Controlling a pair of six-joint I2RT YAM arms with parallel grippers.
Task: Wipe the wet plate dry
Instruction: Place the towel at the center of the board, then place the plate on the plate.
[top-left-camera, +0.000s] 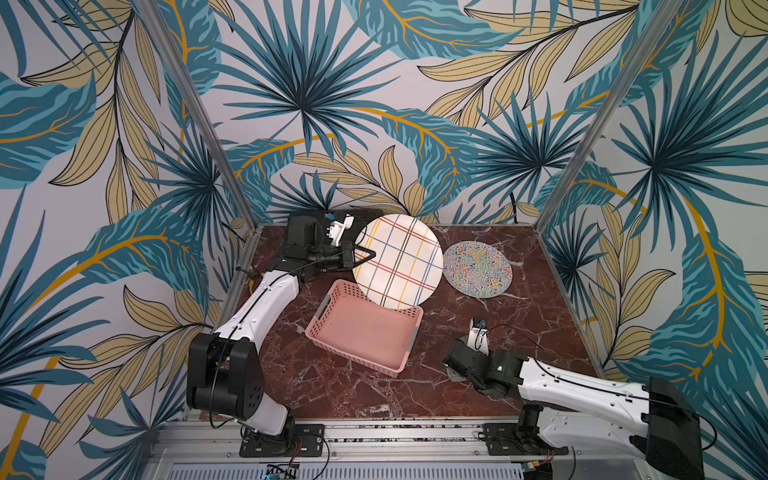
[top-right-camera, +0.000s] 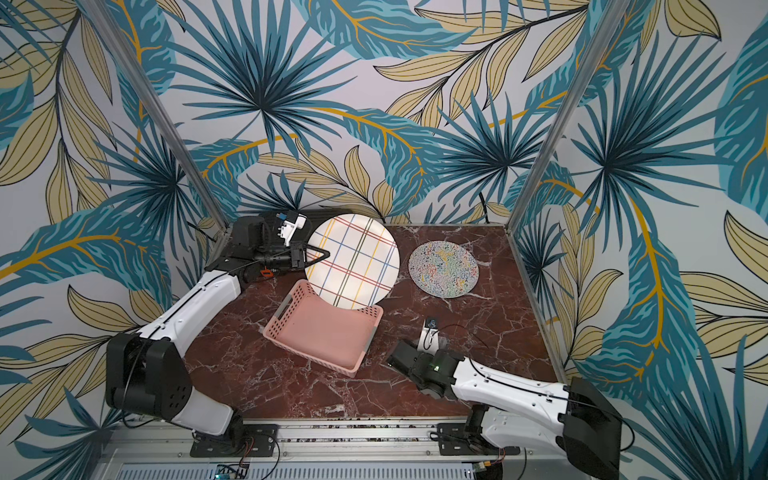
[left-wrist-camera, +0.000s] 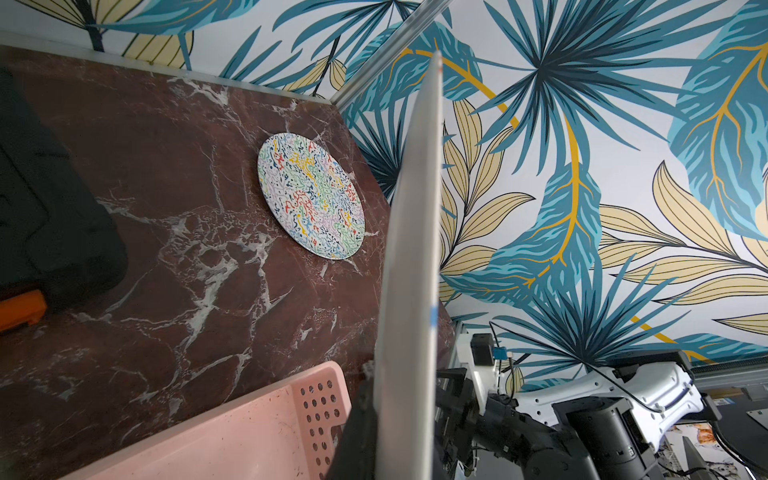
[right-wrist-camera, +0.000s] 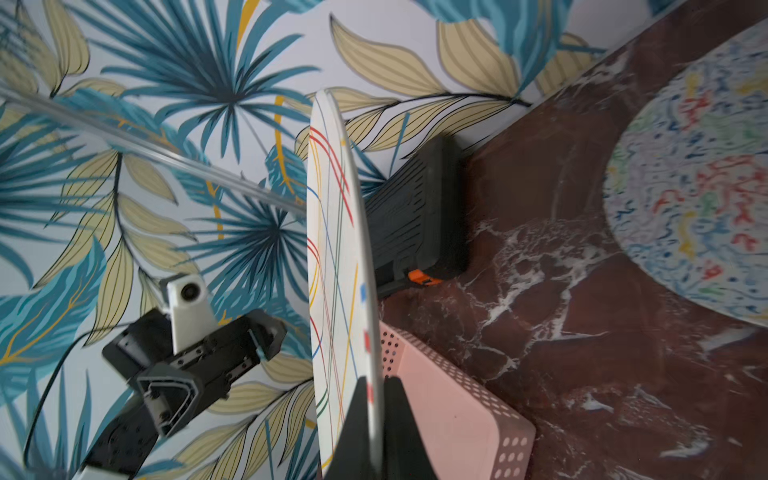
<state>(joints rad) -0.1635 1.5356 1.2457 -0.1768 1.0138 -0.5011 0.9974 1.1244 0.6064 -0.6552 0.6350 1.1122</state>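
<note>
The plate (top-left-camera: 399, 262) is white with coloured crossing lines. It is held up on edge above the far rim of the pink basket (top-left-camera: 361, 336). My left gripper (top-left-camera: 368, 255) is shut on the plate's left rim, and the left wrist view shows the plate (left-wrist-camera: 411, 249) edge-on between its jaws. In both top views my right gripper (top-left-camera: 451, 365) sits low at the front right, apart from the plate. In the right wrist view, though, the plate's rim (right-wrist-camera: 365, 291) runs between the right gripper's (right-wrist-camera: 376, 382) fingers. No water shows on the plate.
A round speckled disc (top-left-camera: 477, 269) lies flat on the marble table at the back right. A black case (right-wrist-camera: 415, 216) with an orange latch stands in the back left corner. Metal posts and patterned walls close in the table on three sides.
</note>
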